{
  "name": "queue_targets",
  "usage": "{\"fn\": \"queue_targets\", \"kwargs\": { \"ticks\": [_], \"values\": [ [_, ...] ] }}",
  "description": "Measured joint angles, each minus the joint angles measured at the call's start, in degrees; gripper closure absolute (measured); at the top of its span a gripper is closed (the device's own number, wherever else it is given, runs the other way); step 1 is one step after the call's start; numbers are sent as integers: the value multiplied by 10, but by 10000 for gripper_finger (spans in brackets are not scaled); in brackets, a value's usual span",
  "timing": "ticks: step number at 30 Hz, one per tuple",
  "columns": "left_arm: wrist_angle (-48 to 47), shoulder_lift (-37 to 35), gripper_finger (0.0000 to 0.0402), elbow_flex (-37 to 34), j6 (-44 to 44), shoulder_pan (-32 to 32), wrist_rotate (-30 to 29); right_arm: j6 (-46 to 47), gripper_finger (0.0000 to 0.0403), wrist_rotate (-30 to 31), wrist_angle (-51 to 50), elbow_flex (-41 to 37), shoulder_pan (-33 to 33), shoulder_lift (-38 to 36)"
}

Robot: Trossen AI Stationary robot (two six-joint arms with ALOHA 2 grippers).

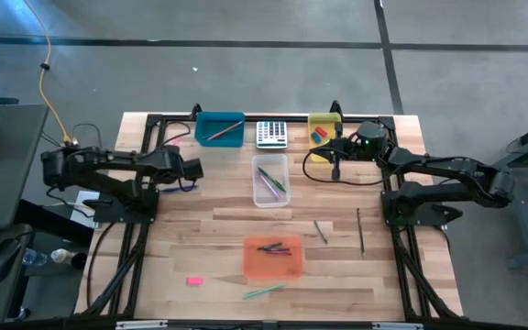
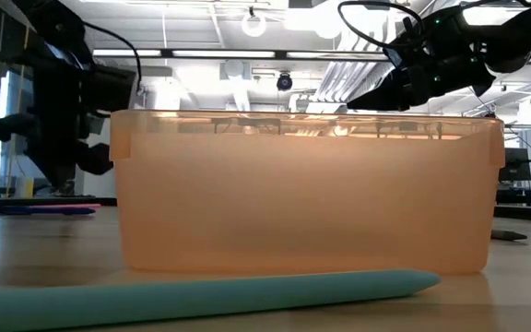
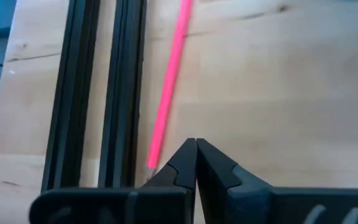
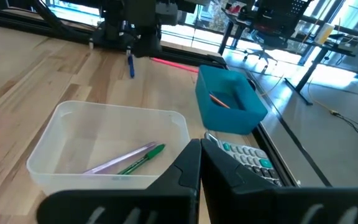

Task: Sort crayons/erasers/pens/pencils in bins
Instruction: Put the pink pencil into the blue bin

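The table (image 1: 200, 238) is lit evenly from overhead in the high view, with only faint, soft shadows cast beneath the arms. In the low view, the room's ceiling lights are seen as bright strips behind the orange bin (image 2: 307, 189), which is made to glow by the backlight, while the teal stick (image 2: 201, 297) lying nearest the lens is rendered soft and out of focus. In the left wrist view the pink pencil (image 3: 169, 81) is blurred, and strong daylight is blown out in the windows of the right wrist view.
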Motion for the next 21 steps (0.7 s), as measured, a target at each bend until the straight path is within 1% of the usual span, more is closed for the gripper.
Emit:
{"fn": "queue_targets", "kwargs": {
  "ticks": [3,5,7,10,13,19,20,21],
  "values": [
    [-6,-30,401,0,8,0,-10,0,403,0,1,0,0,0],
    [-3,-48,401,0,34,0,-16,0,403,0,3,0,0,0],
    [14,-63,401,1,91,0,-14,0,403,0,3,0,0,0],
    [32,-74,401,16,177,18,29,0,403,-2,4,0,0,0],
    [42,-72,401,46,258,72,82,0,403,-16,4,0,0,0],
    [75,-26,401,116,451,233,172,11,403,-33,17,1,1,0],
    [72,-15,401,131,474,257,191,11,403,-33,17,1,1,0],
    [53,-7,401,148,477,267,217,11,403,-33,17,1,1,0]
  ]
}}
